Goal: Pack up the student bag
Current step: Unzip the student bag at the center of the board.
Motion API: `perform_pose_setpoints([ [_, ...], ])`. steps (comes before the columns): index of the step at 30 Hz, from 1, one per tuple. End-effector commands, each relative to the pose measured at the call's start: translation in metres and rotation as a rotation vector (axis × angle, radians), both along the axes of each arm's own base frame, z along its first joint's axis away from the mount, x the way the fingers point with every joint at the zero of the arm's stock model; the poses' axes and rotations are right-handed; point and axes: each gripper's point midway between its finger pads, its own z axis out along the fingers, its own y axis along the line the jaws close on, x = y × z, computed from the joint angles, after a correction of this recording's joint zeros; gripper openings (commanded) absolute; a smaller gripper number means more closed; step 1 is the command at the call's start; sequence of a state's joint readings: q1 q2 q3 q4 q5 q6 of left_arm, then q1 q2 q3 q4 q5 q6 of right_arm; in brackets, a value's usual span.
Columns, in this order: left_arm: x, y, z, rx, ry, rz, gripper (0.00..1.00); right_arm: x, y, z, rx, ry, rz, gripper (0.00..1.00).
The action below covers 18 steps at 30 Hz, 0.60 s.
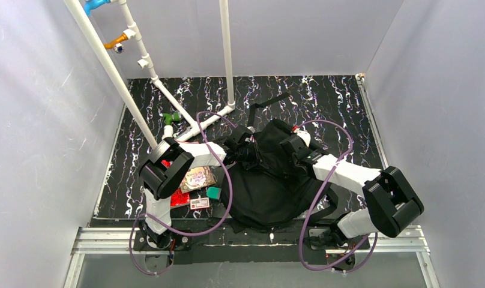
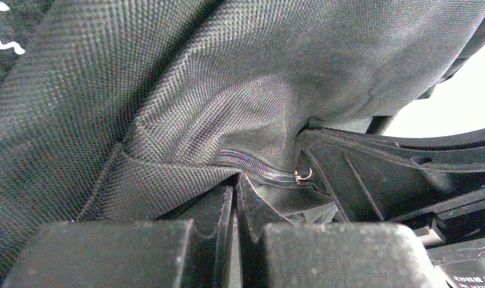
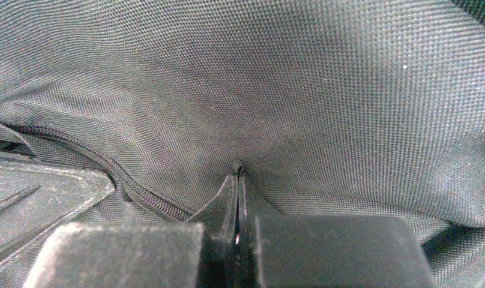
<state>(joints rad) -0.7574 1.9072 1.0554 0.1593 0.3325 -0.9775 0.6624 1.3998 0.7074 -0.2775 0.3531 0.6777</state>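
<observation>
Left gripper (image 2: 236,183) and right gripper (image 3: 238,173) are both pinching student bag (image 1: 270,189) fabric; booklet (image 1: 197,178) and card (image 1: 199,203) are sitting unpacked by the near-left corner.

The overhead view is bright, even and sharp, with soft shadows on the worktop (image 1: 324,96). Both wrist views are dimmer: the weave of the student bag (image 2: 168,78) is crisp, the near jaws are blurred, and a blown-out white patch glares at the left view's right edge.
</observation>
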Motion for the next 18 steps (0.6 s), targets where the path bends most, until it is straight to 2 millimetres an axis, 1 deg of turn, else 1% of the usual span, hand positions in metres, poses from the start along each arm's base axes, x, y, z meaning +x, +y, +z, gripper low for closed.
perform_pose_setpoints([
  [1,-0.027,0.021,-0.032,0.135,0.068,-0.033,0.00,0.009,0.018,0.011,0.115,-0.063,-0.006,0.01],
  [2,-0.028,0.021,-0.034,0.136,0.074,-0.033,0.00,0.010,0.025,0.015,0.158,-0.075,-0.009,0.01],
  [4,-0.030,0.022,-0.035,0.136,0.082,-0.032,0.00,0.015,0.044,0.030,0.285,-0.102,-0.021,0.01],
  [7,-0.029,0.023,-0.032,0.136,0.070,-0.030,0.00,0.031,0.086,0.060,0.520,-0.144,-0.006,0.01],
  [8,-0.029,0.023,-0.033,0.139,0.067,-0.028,0.00,0.035,0.097,0.063,0.575,-0.143,-0.003,0.01],
  [9,-0.027,0.022,-0.032,0.138,0.063,-0.025,0.00,0.042,0.109,0.068,0.617,-0.138,-0.003,0.01],
  [10,-0.027,0.022,-0.031,0.137,0.063,-0.025,0.00,0.047,0.116,0.072,0.644,-0.131,-0.005,0.01],
  [11,-0.027,0.021,-0.026,0.126,0.058,-0.025,0.00,0.058,0.121,0.087,0.658,-0.163,-0.003,0.01],
  [14,-0.027,0.025,-0.021,0.126,0.039,-0.023,0.01,0.055,0.102,0.080,0.596,-0.182,-0.035,0.01],
  [15,-0.028,0.025,-0.018,0.122,0.036,-0.022,0.08,0.054,0.095,0.076,0.575,-0.184,-0.042,0.01],
  [18,-0.031,0.029,-0.008,0.110,0.020,-0.024,0.35,0.049,0.075,0.066,0.540,-0.180,-0.068,0.01],
])
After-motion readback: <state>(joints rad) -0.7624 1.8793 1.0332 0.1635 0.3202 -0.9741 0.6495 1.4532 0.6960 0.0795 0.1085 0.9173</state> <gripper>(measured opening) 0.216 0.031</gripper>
